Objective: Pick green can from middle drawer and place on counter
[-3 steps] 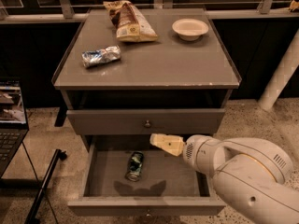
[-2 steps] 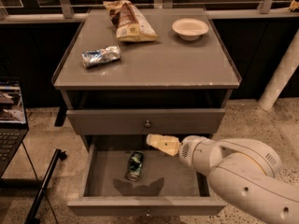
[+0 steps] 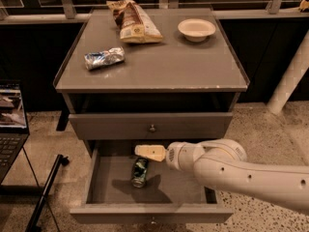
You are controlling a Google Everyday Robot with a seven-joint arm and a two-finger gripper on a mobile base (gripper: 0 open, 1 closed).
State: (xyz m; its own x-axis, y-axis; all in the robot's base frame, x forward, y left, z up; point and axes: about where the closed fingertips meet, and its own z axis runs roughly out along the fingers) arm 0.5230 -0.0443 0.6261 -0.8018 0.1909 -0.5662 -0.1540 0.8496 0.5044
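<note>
Hand [image 3: 141, 152] shifted left; grip cannot be told. Green can [image 3: 139, 172] lies just below, in open middle drawer [image 3: 110, 188].

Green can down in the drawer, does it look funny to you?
Yes. The green can seems to lie on its side on the floor of the open middle drawer, not standing. The gripper hovers over the drawer, close to it. Nothing looks spilled.
</note>
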